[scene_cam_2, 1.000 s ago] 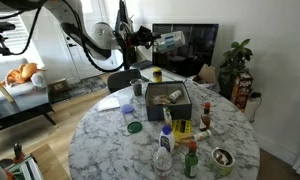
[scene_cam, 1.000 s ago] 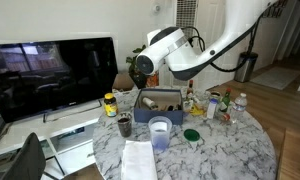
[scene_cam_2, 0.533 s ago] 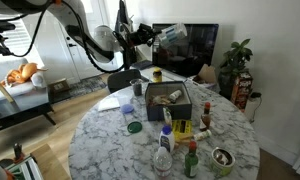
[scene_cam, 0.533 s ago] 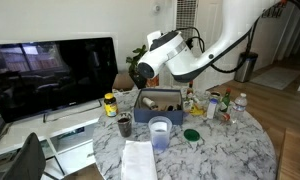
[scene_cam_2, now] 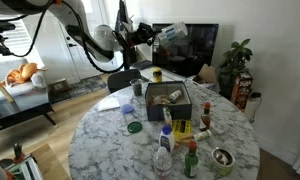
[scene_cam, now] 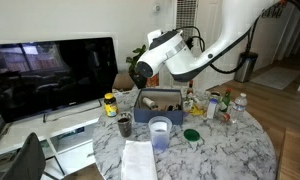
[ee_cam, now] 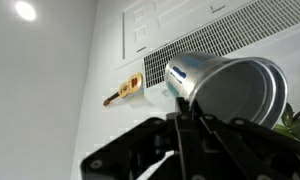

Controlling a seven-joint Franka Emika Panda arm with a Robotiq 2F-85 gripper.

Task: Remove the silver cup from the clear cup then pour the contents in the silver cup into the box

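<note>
The tool (ee_cam: 197,118) was seen closed on the silver cup (ee_cam: 225,85), its fingers clamped at the near side of the cup's wall. In the wrist view the cup was tipped far over, its long axis lying close to level and its dark mouth turned partly toward the tool. In an exterior view the silver cup (scene_cam_2: 168,35) was held high in the air, well apart from the counter (scene_cam_2: 100,140).

The box (scene_cam_2: 170,103) lay below the tool, resting on the counter with its open top upward. In that view it seemed almost straight beneath the cup. In an exterior view the box (scene_cam: 158,103) appeared below and slightly to one side of the tool (scene_cam: 140,70). The coming pour was therefore judged to turn on a downward line from cup mouth to box. Whether anything had left the cup could not be told.

The clear cup (scene_cam: 160,132) stood upright on the counter, beyond the box from the tool and far below it, with nothing nested in it.

One silver cup, one clear cup, one box and one smaller dark cup (scene_cam: 124,125) were counted.
</note>
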